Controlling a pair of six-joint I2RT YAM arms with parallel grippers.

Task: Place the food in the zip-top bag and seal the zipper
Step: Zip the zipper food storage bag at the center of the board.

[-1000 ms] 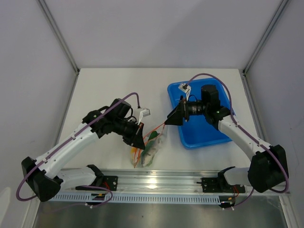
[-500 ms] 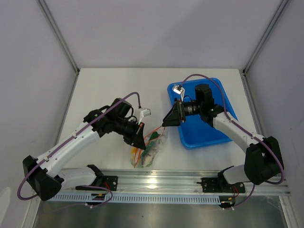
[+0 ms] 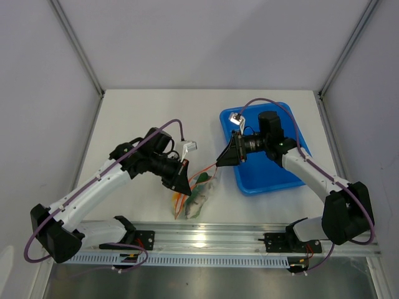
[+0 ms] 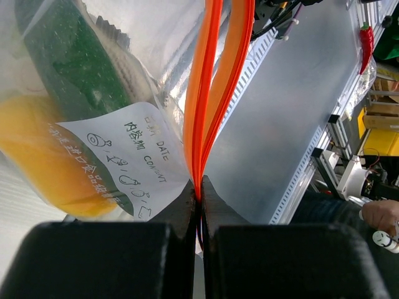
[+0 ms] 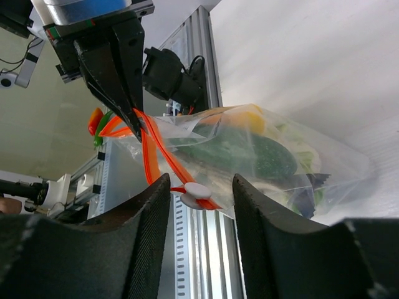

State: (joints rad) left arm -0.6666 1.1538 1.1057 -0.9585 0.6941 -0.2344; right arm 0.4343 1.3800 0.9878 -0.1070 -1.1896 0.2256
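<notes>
The zip-top bag [image 3: 198,194] hangs between my two grippers, just above the table. It holds the food: a green piece [image 5: 249,152], a yellow-orange piece [image 4: 43,156] and others I cannot tell apart. My left gripper [image 3: 182,180] is shut partway along the orange-red zipper [image 4: 209,93], as the left wrist view [image 4: 199,187] shows. My right gripper [image 3: 219,162] is open. In the right wrist view [image 5: 199,180] its fingers stand on either side of the white slider [image 5: 198,190] on the zipper [image 5: 159,149], without pressing it.
The blue tray [image 3: 277,168] lies under the right arm at the right of the table. The aluminium rail [image 3: 206,233] with the arm bases runs along the near edge, close below the bag.
The right gripper shifted a little left, then back, staying at the slider end of the zipper. The left gripper and the bag have hardly moved.
</notes>
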